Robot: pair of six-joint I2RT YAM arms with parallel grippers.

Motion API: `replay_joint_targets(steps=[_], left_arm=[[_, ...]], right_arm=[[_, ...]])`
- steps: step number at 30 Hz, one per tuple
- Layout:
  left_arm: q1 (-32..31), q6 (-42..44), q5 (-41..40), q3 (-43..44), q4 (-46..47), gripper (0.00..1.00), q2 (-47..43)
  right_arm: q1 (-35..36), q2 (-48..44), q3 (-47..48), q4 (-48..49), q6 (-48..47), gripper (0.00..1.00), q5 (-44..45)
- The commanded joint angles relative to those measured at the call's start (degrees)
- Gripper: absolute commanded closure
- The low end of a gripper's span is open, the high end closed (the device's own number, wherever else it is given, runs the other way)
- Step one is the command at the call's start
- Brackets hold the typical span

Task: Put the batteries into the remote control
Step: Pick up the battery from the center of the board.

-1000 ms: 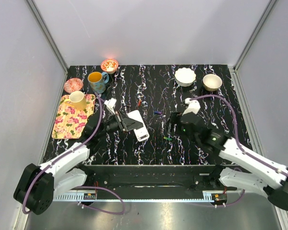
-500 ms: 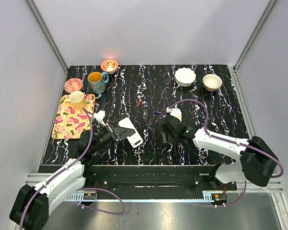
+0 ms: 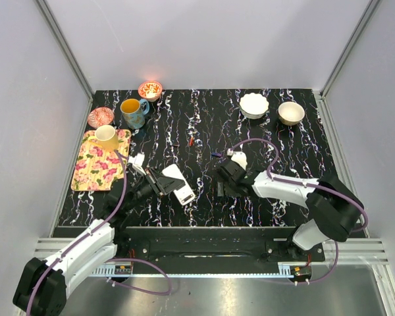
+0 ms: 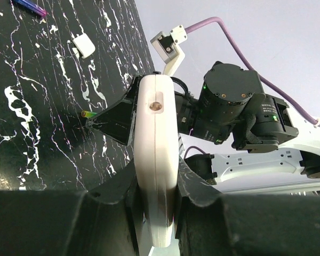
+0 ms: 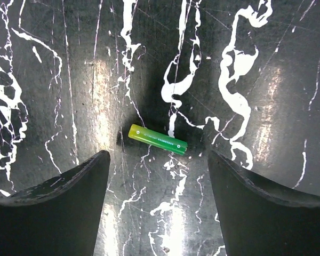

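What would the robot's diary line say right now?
left pincer: shut on remote control | right pincer: open over green battery | battery: lying on table

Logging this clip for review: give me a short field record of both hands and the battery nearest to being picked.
left hand: shut on the remote control
right hand: open, poised over the green battery, not touching it
green battery: lying flat on the table, apart from the remote control
battery compartment: visible at the near end of the remote control
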Motion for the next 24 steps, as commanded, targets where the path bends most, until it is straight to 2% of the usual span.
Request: replay_joint_targets(steps=[1,7,16,24], left_arm=[[0.33,1.49,-0.77,3.08,1.83,1.0,0.02],[0.33,1.93,-0.77,3.61,1.22,1.0,0.28],[0.33,1.84,-1.12,3.88,1.04,1.0,0.9],[0.33,1.84,-1.21,3.96,1.04,1.0,1.25]], right_arm=[[-0.52,1.83,2.34,2.26,5.36,0.22,0.4],[-0.52,3.67,2.7,1.74,7.03,0.28,2.24],[-0.7,5.87,2.78,1.91,8.35,0.33,2.86],[-0.96,6.58,2.87,2.0,8.17,0.42,2.42]])
